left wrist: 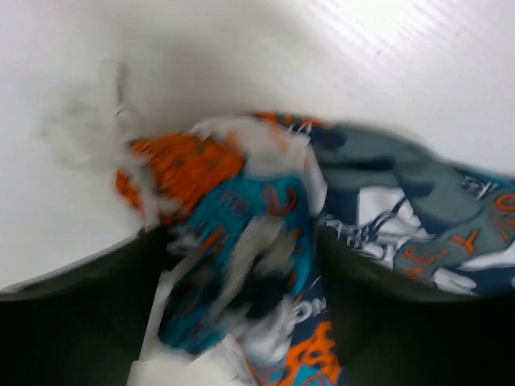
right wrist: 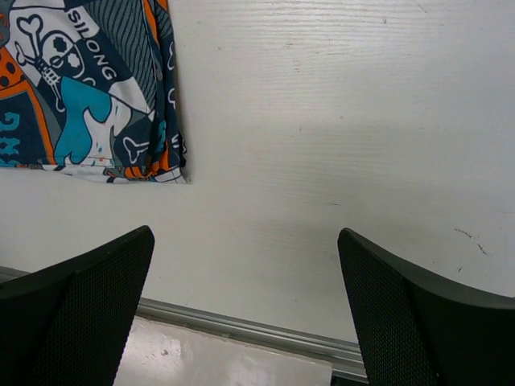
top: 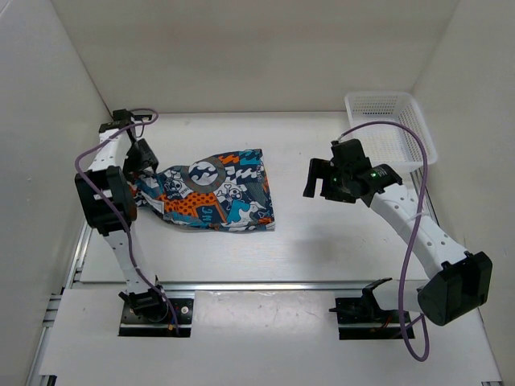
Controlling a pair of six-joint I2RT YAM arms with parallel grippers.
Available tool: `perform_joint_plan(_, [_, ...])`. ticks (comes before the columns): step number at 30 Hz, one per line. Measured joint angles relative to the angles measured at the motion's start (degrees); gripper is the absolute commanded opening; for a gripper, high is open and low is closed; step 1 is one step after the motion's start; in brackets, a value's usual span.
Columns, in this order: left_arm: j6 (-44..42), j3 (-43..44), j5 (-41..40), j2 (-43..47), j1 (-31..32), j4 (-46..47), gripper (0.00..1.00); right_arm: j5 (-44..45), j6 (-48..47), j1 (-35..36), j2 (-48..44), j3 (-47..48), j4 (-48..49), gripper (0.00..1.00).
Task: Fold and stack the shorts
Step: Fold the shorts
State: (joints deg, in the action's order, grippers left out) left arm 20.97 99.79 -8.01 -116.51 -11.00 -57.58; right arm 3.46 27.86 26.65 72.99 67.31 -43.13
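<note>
The printed shorts (top: 216,193) lie on the white table left of centre, their left end bunched and lifted. My left gripper (top: 143,178) is opening at that bunched left end; in the left wrist view the cloth (left wrist: 241,241) shows between my dark fingers (left wrist: 80,322). My right gripper (top: 320,178) is open and empty, held above bare table to the right of the shorts. In the right wrist view the shorts' corner (right wrist: 88,88) shows at top left, apart from my fingers (right wrist: 72,314).
A white mesh basket (top: 392,129) stands at the back right, close behind the right arm. A metal rail (top: 265,285) runs along the table's near edge. White walls close in the left, back and right sides.
</note>
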Motion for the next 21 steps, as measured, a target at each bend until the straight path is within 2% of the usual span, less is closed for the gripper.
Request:
perform_joint_plan(1, [-0.7, 0.8, 1.5, -1.6, -0.3, 0.5, 1.0, 0.0, 0.0, 0.0, 0.0, -0.2, 0.0, 1.0])
perform_joint_plan(8, [-2.1, -0.1, 10.1, -2.1, -4.6, 1.2, 1.0, -0.4, -0.2, 0.0, 0.1, -0.8, 0.9, 1.0])
perform_joint_plan(9, [-2.2, -1.0, 11.0, -0.9, -5.7, 1.4, 0.9, -0.6, -0.3, 0.0, 0.2, -0.8, 1.2, 1.0])
perform_joint_plan(10, [-2.1, -1.9, 11.8, 0.6, -6.8, 1.4, 0.85, -0.7, -0.3, 0.0, 0.5, -0.8, 1.4, 1.0])
perform_joint_plan(13, [-2.3, -5.6, 13.8, 7.7, -10.0, 2.4, 0.85, -1.4, -0.6, 0.0, 1.4, -0.8, 1.9, 1.0])
perform_joint_plan(14, [-2.1, -6.5, 14.2, 10.4, -11.0, 2.7, 0.82, -1.6, -0.8, 0.0, 1.7, -0.8, 2.1, 1.0])
perform_joint_plan(16, [-1.7, -7.6, 14.8, 15.2, -12.6, 3.2, 0.69, -2.4, -1.1, 0.0, 2.5, -0.8, 2.6, 1.0])
perform_joint_plan(17, [-1.3, -8.0, 15.0, 17.0, -13.1, 3.8, 0.54, -2.6, -1.2, 0.0, 2.8, -0.8, 2.8, 1.0])
perform_joint_plan(18, [-0.9, -8.9, 15.3, 18.4, -13.7, 4.6, 0.48, -2.8, -1.4, 0.0, 3.1, -0.8, 3.0, 1.0])
perform_joint_plan(19, [-0.3, -9.8, 15.5, 19.3, -14.2, 5.1, 0.42, -2.9, -1.4, 0.0, 3.2, -0.8, 3.1, 1.0])
perform_joint_plan(21, [0.7, -13.3, 16.7, 20.1, -15.3, 6.6, 0.41, -3.3, -1.5, 0.0, 3.5, -0.8, 3.1, 1.0])
